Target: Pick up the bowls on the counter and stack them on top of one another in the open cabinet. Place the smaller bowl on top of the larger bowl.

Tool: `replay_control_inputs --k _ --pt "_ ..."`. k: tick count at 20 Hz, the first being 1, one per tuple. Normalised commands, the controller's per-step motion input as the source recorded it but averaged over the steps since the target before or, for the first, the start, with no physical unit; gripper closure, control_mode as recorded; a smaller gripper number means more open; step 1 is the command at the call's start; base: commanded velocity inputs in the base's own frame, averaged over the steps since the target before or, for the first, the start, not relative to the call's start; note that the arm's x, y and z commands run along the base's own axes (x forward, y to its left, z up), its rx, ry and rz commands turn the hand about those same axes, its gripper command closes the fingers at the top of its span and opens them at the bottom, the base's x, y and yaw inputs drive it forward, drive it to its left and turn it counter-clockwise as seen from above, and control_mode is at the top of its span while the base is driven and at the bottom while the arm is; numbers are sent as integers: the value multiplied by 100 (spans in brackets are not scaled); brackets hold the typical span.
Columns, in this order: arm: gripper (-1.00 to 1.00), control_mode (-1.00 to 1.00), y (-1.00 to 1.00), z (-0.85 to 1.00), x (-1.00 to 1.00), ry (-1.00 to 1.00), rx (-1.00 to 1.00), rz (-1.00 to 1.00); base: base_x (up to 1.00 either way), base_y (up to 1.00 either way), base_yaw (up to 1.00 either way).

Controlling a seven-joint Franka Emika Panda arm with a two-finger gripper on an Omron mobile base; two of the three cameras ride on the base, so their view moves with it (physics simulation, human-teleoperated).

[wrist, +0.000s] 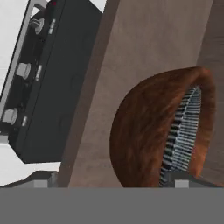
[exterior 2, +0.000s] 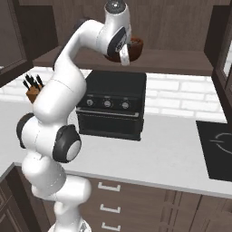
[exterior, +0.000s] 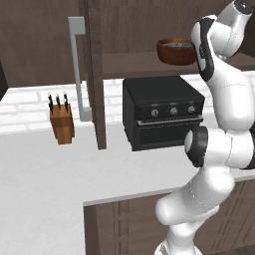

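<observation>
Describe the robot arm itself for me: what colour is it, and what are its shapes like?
The arm is made of smooth, glossy white, rounded tube-like segments that bulge where they meet. Black bands and round black caps mark the joints, and the topmost joint carries a small grey cap. No loose cables show on it. At its end sits the gripper, with two small dark grey finger tips.

black toaster oven, knife block, cooktop
</observation>
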Motion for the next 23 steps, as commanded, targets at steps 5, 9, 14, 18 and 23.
replay_control_inputs --k 5,9,14,18,23 --pt "-100 -100 -37 -98 -100 -37 9 0 0 0 0" --pt "-100 -100 -33 -100 -100 -26 3 0 0 0 0" --pt "-100 -100 -44 -100 -100 -29 1 -1 0 0 0" --pt "-100 -100 -6 -3 -47 -25 -2 -2 0 0 0" --pt "-100 -100 0 -12 -7 -11 -3 0 0 0 0"
